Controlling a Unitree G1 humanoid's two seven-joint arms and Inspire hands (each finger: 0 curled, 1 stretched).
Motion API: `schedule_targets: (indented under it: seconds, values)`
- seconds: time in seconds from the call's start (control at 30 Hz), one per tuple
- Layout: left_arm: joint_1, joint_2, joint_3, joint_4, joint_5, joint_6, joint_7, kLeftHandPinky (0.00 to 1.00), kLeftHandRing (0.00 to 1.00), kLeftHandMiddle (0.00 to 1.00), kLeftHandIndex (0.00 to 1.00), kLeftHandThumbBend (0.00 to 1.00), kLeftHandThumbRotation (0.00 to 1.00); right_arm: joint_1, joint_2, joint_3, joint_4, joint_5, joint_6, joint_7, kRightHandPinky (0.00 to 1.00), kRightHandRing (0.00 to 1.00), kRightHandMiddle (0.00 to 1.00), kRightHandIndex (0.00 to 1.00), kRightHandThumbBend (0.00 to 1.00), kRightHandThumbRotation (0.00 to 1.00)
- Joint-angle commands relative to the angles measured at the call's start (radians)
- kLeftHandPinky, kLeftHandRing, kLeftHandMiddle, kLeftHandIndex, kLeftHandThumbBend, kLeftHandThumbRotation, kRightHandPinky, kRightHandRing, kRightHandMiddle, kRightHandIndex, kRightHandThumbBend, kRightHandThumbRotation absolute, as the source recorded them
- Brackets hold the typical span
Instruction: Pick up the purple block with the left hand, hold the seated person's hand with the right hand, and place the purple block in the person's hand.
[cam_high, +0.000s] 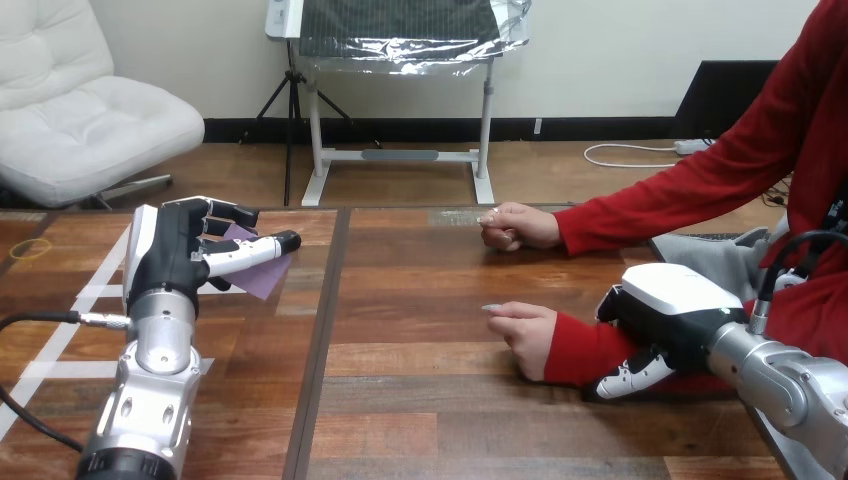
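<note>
My left hand (178, 252) is raised over the table's left part, shut on the purple block (262, 275). The block is pinched between thumb and fingers and sticks out to the right. The person's nearer hand (525, 331) lies palm down on the table at centre right, its red sleeve (572, 348) running right. My right hand (668, 318) sits on that sleeve just behind the wrist, fingers (628, 376) curled round the forearm. The person's farther hand (516, 225) rests loosely closed near the table's far edge. About a forearm's length of bare table separates the block from the nearer hand.
White tape lines (92, 292) mark the table at the left. A dark seam (318, 340) runs front to back between the block and the person's hands. A small ring (31, 247) lies at the far left.
</note>
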Motion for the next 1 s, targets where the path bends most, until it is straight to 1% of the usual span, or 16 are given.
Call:
schedule_targets:
  seconds: [0.0, 0.17, 0.5, 0.87, 0.97]
  values:
    - [-0.034, 0.008, 0.01, -0.061, 0.013, -0.001, 0.003, 0.45, 0.46, 0.49, 0.48, 0.69, 0.0, -0.069, 0.015, -0.006, 0.021, 0.015, -0.013, -0.018, 0.21, 0.27, 0.33, 0.33, 0.69, 0.34]
    - [-0.034, 0.009, 0.008, -0.062, 0.014, -0.001, 0.003, 0.46, 0.46, 0.49, 0.48, 0.7, 0.0, -0.078, 0.02, -0.009, 0.039, 0.023, -0.019, -0.023, 0.23, 0.27, 0.33, 0.32, 0.68, 0.35]
    - [-0.041, 0.005, 0.007, -0.056, 0.017, 0.002, 0.009, 0.46, 0.46, 0.48, 0.48, 0.7, 0.0, -0.099, 0.034, -0.03, 0.056, 0.058, -0.022, -0.009, 0.23, 0.27, 0.33, 0.33, 0.68, 0.34]
    - [-0.047, 0.002, 0.005, -0.053, 0.017, 0.003, 0.008, 0.42, 0.44, 0.48, 0.48, 0.7, 0.0, -0.132, 0.041, -0.029, 0.077, 0.073, -0.016, -0.001, 0.25, 0.29, 0.33, 0.32, 0.68, 0.34]
    - [-0.047, 0.003, 0.002, -0.052, 0.019, -0.007, 0.006, 0.42, 0.44, 0.48, 0.48, 0.69, 0.0, -0.138, 0.042, -0.032, 0.076, 0.077, -0.016, -0.003, 0.26, 0.29, 0.34, 0.33, 0.68, 0.33]
